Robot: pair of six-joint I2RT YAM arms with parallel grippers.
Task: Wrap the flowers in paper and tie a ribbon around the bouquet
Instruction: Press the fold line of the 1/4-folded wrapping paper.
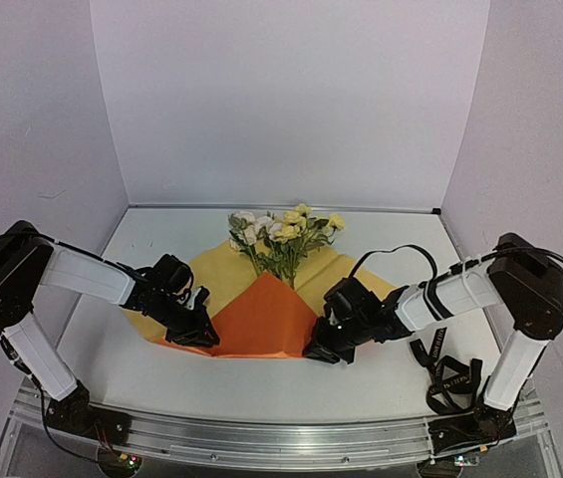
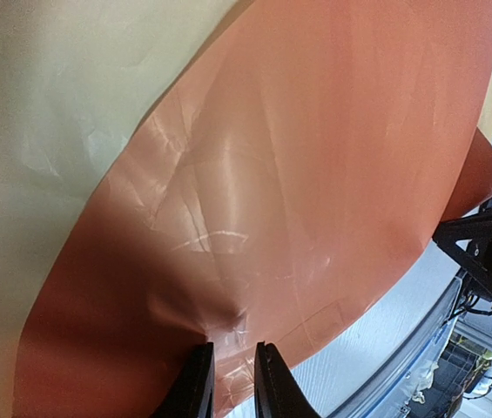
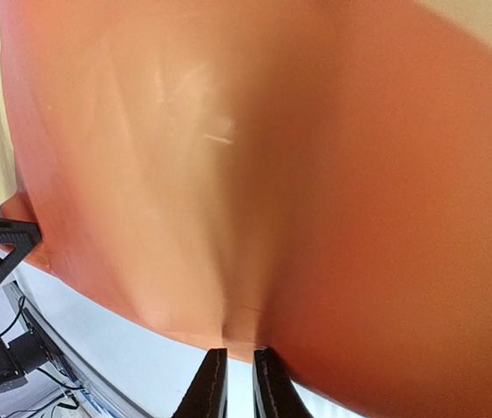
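On one paper point(image 1: 261, 319), two narrow pinches: left gripper point(image 2: 232, 347), right gripper point(image 3: 239, 351); flowers point(image 1: 286, 234), one bunch.

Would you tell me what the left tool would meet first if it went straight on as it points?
The paper, most likely: the left tool pinches its orange edge, and that sheet fills the way ahead.

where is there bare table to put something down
Free: the near table strip between paper and rail; the far left corner. Crowded: the middle, with flowers, left gripper, right gripper; ribbon near right.
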